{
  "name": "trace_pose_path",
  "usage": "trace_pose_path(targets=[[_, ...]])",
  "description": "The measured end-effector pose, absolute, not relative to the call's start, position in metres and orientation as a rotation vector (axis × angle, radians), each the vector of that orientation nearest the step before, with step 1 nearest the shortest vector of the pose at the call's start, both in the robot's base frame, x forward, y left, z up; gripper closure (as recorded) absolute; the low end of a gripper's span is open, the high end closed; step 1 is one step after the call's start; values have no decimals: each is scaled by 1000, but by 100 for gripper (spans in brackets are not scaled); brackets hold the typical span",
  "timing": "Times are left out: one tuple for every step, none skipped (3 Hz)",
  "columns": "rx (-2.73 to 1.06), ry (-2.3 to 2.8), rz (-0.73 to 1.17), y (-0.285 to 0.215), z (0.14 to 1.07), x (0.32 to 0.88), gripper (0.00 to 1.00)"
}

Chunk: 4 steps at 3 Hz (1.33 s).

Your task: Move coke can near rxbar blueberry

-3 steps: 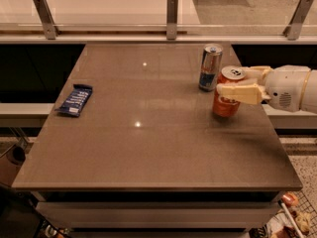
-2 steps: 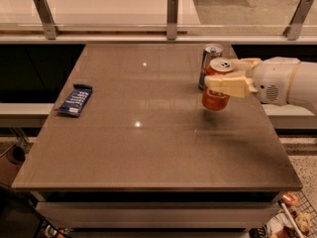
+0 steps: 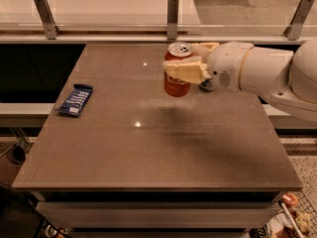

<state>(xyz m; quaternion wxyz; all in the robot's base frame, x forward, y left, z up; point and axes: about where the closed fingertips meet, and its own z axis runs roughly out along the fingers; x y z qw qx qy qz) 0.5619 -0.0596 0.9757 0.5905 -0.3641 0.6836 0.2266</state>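
My gripper (image 3: 190, 61) reaches in from the right and is shut on the coke can (image 3: 177, 83), an orange-red can with a silver top, held upright above the table's far middle. The near finger (image 3: 185, 71) crosses the can's front and the other finger shows behind it. The rxbar blueberry (image 3: 75, 100), a flat dark blue bar with white lettering, lies at the table's left edge, well to the left of the can.
The brown table (image 3: 148, 152) has a raised ledge with metal posts (image 3: 172, 10) along its far side. My white arm (image 3: 262, 73) covers the far right part of the table. The slimmer silver-and-blue can is hidden.
My gripper has lifted the coke can off the table and carried it left, away from the silver-and-blue can, which is now hidden behind the arm.
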Motion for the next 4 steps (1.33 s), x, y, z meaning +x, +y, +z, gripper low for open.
trace_pose_path(targets=[[-916,1562,548,-19,982,567,100],[-1017,1546,571,18,983,567,100],[-1021,1548,579,21,982,568,100],[-1029,1552,582,25,980,569,100]])
